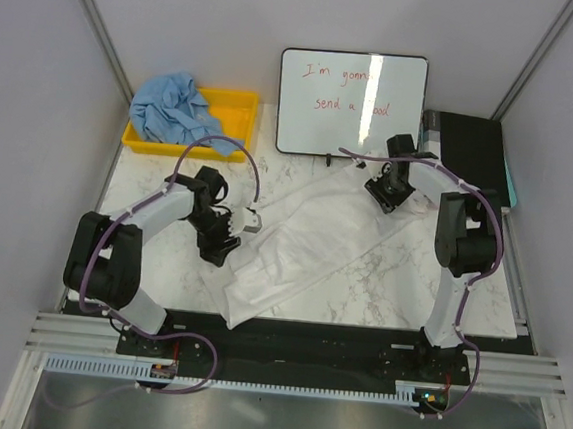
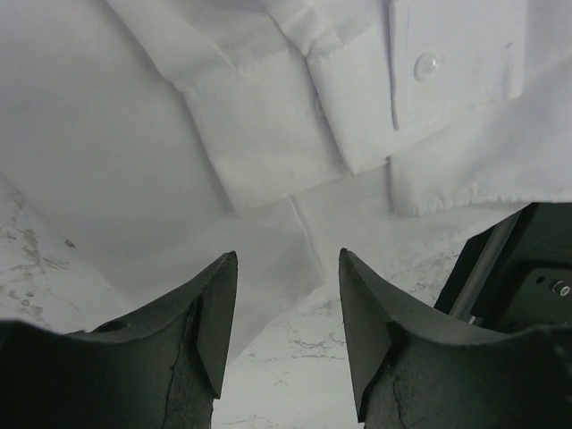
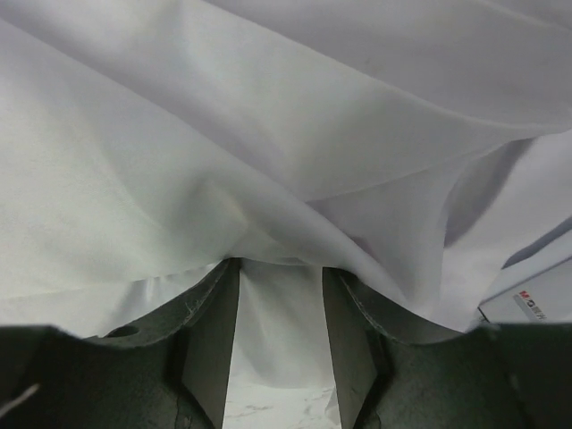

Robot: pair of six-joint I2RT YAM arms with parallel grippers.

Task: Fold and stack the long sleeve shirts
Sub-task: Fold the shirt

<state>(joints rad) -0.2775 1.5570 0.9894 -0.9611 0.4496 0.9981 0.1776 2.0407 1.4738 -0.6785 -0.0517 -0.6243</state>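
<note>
The white long sleeve shirt (image 1: 303,251) lies wrinkled and spread diagonally across the middle of the marble table. The light blue shirt (image 1: 175,107) is bunched in the yellow bin. My left gripper (image 1: 229,232) sits at the white shirt's left edge. In the left wrist view the gripper (image 2: 288,268) is open, a corner of the shirt (image 2: 268,116) lies between its fingertips, and a buttoned cuff (image 2: 427,64) lies beyond. My right gripper (image 1: 384,195) is at the shirt's far right end. In the right wrist view it (image 3: 280,268) is open, with the shirt (image 3: 268,134) draped over its fingertips.
The yellow bin (image 1: 237,110) stands at the back left. A whiteboard (image 1: 351,105) with red writing stands at the back centre. A black box (image 1: 473,151) sits at the back right. Bare marble (image 1: 411,286) shows at the front right.
</note>
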